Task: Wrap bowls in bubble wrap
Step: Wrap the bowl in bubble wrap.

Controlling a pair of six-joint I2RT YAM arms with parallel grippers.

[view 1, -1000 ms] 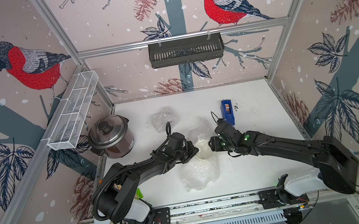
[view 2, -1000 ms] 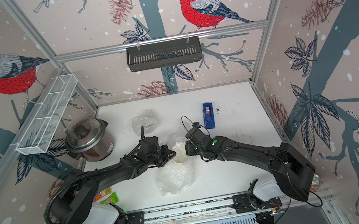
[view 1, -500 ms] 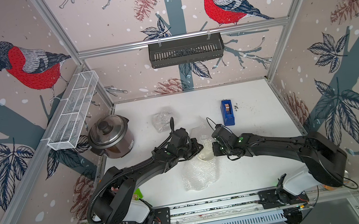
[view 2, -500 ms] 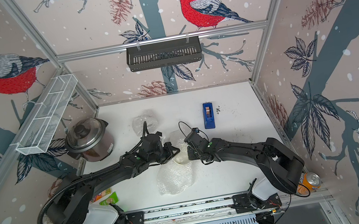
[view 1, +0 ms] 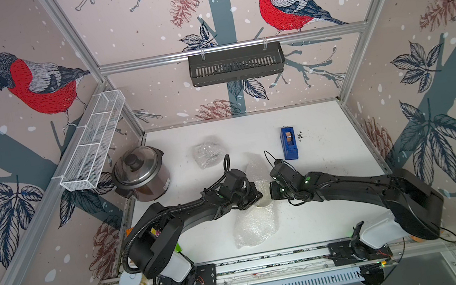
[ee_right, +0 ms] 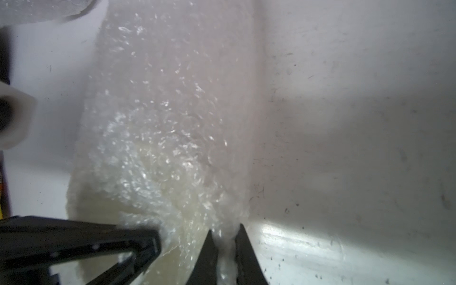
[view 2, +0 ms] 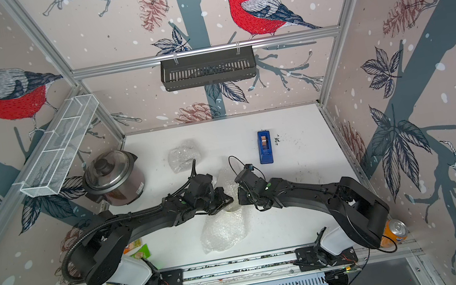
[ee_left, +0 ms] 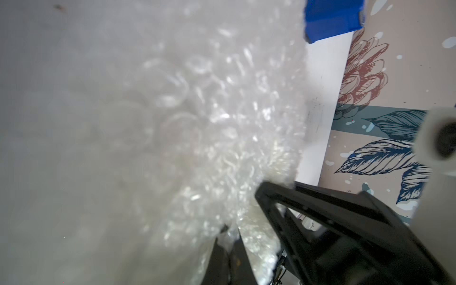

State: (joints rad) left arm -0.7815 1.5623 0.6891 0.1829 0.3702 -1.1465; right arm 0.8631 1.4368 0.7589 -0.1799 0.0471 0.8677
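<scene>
Baskets first: a black slotted basket (view 1: 236, 64) hangs on the back rail, beyond the blue tape dispenser (view 1: 288, 143), and a white wire basket (view 1: 93, 139) sits on the side wall far to the dispenser's left. The inside of neither can be made out. The steel cooker (view 1: 140, 174) stands left of the dispenser with its lid on.

A wrapped bundle (view 1: 208, 154) lies between the cooker and the dispenser, its contents hidden.

The cream bowl (view 1: 263, 203) sits on the table (view 1: 332, 164), nearer the arm bases than the dispenser and slightly to its left. It rests on the bubble wrap (view 1: 254, 226), and one flap of the sheet rises over it.

The left gripper (ee_left: 228, 234) is pinched tight on a fold of the wrap. The right gripper (ee_right: 225, 237) is drawn narrow, with wrap squeezed between its fingers.

Compared with a second ago, both grippers have moved closer together over the bowl, and the right one has closed onto the wrap. The dispenser, cooker and bundle have not shifted.
</scene>
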